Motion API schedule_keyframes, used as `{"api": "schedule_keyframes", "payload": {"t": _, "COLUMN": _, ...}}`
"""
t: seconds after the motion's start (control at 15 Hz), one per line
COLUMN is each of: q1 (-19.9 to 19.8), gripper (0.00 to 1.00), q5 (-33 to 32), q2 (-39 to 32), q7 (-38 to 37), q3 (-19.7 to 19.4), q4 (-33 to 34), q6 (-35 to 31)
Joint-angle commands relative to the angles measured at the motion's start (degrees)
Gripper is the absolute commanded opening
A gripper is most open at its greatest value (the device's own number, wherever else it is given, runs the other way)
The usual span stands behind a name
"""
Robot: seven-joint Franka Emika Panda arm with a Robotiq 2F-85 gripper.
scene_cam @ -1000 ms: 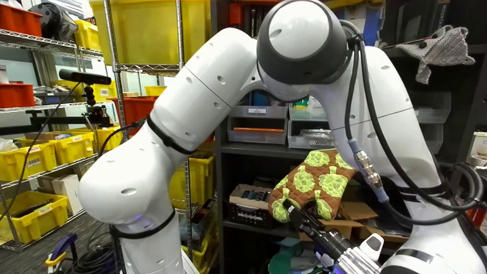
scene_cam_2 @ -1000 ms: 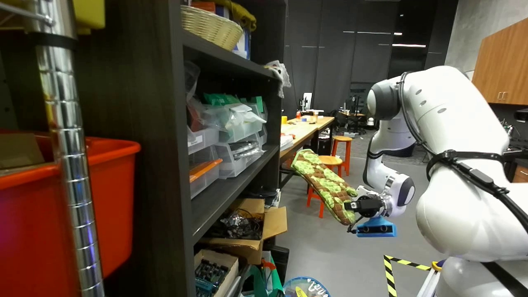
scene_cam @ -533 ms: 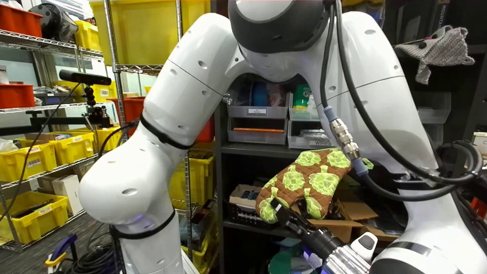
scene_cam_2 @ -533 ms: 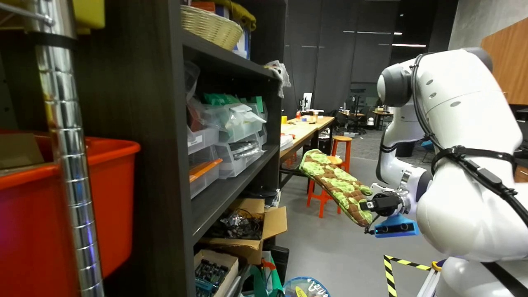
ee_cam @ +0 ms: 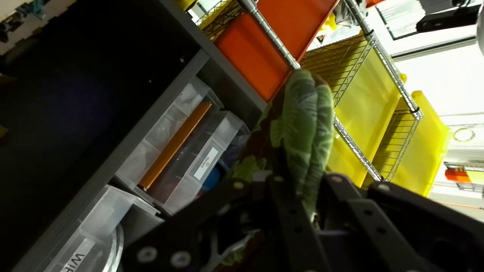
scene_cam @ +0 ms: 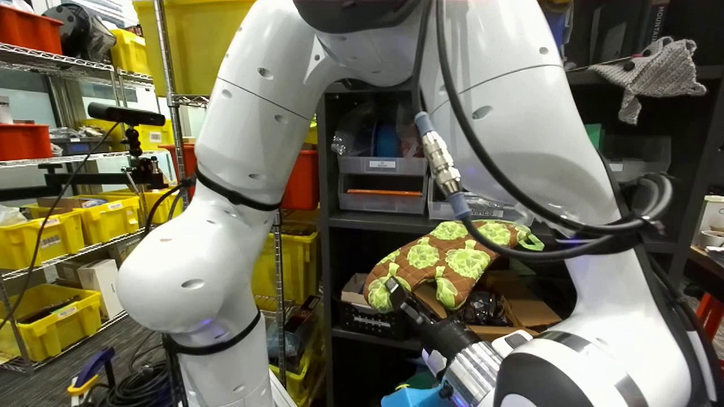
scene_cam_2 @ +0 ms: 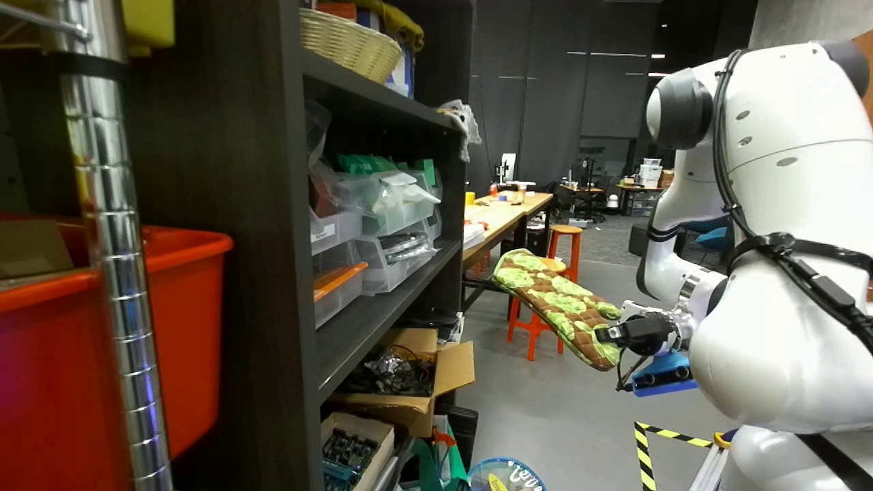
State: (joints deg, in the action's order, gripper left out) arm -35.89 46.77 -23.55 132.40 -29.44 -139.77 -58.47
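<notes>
Oven mitt pinched in my fingers, clear of the shelf: holding step, I judge; next move needs firm grip.

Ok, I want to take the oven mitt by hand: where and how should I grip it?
Probably pinch the cuff, beside the green loop, coming from the side opposite the pincer: the oven mitt slants up to that end, and the pincer clamps the rounded end.
</notes>
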Motion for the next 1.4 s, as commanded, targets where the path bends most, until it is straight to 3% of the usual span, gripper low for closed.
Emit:
{"api": "schedule_keyframes", "payload": {"t": 0.0, "q1": 1.67, "gripper": 0.04, "q5": 4.53, "q2": 10.44, "q7": -5.67, "q3": -1.73, "q4": -7.83, "q6": -5.71}}
{"api": "schedule_keyframes", "payload": {"t": 0.27, "q1": 2.95, "gripper": 0.04, "q5": 8.96, "q2": 17.92, "q7": -10.82, "q3": -1.76, "q4": -13.64, "q6": -12.65}}
{"api": "schedule_keyframes", "payload": {"t": 0.53, "q1": 3.60, "gripper": 0.04, "q5": 9.35, "q2": 24.44, "q7": -15.92, "q3": -1.07, "q4": -17.97, "q6": -16.57}}
{"api": "schedule_keyframes", "payload": {"t": 0.87, "q1": 3.74, "gripper": 0.04, "q5": 6.54, "q2": 28.79, "q7": -19.93, "q3": -0.06, "q4": -21.28, "q6": -14.02}}
{"api": "schedule_keyframes", "payload": {"t": 1.33, "q1": 3.48, "gripper": 0.04, "q5": 3.92, "q2": 25.23, "q7": -10.96, "q3": -0.58, "q4": -18.94, "q6": -4.10}}
